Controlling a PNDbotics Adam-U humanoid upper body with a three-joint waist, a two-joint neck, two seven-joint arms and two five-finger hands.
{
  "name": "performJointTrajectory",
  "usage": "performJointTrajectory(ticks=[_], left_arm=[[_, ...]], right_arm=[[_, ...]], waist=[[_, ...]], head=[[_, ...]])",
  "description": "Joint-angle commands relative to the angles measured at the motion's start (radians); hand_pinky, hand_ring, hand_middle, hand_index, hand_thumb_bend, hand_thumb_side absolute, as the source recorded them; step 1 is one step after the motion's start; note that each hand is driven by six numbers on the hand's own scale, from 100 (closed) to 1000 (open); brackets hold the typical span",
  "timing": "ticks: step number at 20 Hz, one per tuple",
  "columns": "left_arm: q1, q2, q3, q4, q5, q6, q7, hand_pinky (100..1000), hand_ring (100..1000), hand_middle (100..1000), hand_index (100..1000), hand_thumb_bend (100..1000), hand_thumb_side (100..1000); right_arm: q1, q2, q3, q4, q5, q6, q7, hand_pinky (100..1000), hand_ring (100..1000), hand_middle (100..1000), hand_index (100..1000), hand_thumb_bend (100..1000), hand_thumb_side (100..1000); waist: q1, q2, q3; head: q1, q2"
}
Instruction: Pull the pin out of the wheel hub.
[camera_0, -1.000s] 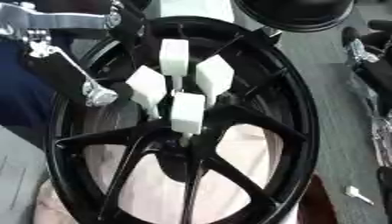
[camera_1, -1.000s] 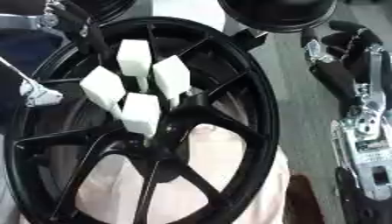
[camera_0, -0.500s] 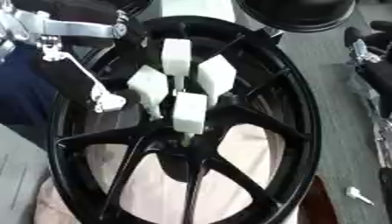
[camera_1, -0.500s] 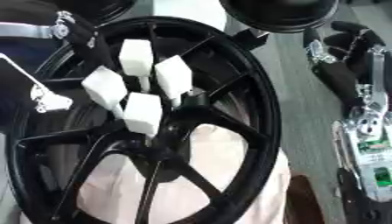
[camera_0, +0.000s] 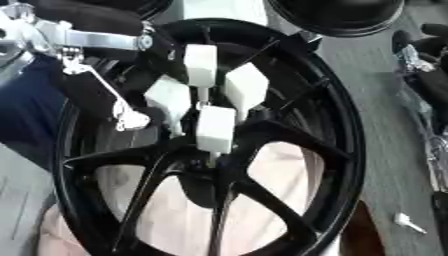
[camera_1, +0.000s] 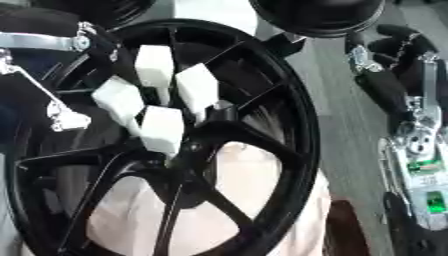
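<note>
1. The wheel (camera_0: 341, 150) fills most of what I see: black rim, black spokes meeting at the hub (camera_0: 214, 165) a bit below the middle.

2. My left hand (camera_0: 206, 107) is just left of the hub, arm coming in from the upper left. The white blocks near its fingers (camera_0: 216, 129) stand on stems in the hub. The fingers are nearly wide open, and I can't tell which pin to pull. My guess is it's the one under the leftmost block, by the fingers.

3. What matters here: the fingertips sit beside the leftmost block, not over the hub centre. The pin's long axis should run along the hub bore, roughly toward the camera and at an angle to my fingers. So the pull has to go straight up along the pin, not sideways, or it could jam.

4. The right hand (camera_1: 411, 75) sits well off to the right of the rim, past the edge. Can't tell if it's open or curled. The left one is way nearer, so it's the one doing this.

5. There's a small white bit (camera_0: 407, 222) on the floor at lower right, outside the rim. No idea what it is.
</note>
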Motion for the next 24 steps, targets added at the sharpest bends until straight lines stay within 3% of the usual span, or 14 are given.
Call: performJointTrajectory(ticks=[1, 7, 17, 24], left_arm=[[-0.014, 0.005, 0.008, 0.011, -0.009, -0.010, 0.005, 761, 727, 764, 817, 249, 218], [-0.010, -0.003, 0.007, 0.028, -0.024, -0.022, 0.002, 761, 729, 763, 818, 250, 226], [-0.007, -0.014, 0.003, 0.053, -0.018, -0.029, -0.001, 738, 668, 673, 780, 214, 189], [-0.006, -0.009, 0.018, 0.033, 0.022, -0.009, 0.059, 671, 527, 487, 633, 129, 141]], right_arm=[[-0.011, -0.013, -0.002, -0.022, -0.004, 0.001, -0.002, 802, 728, 526, 690, 436, 268], [-0.012, -0.011, -0.001, -0.022, -0.004, 0.001, 0.000, 802, 728, 526, 690, 434, 269], [-0.014, -0.010, 0.000, -0.023, -0.007, 0.002, -0.002, 803, 728, 527, 690, 427, 273], [-0.013, -0.011, 0.001, -0.022, -0.007, 0.004, -0.002, 803, 728, 527, 690, 422, 277]], waist=[[-0.003, -0.018, -0.002], [-0.005, -0.016, -0.004], [-0.006, -0.015, -0.007], [-0.005, -0.016, -0.007]], head=[[0.004, -0.009], [0.006, -0.010], [0.006, -0.011], [0.007, -0.011]])
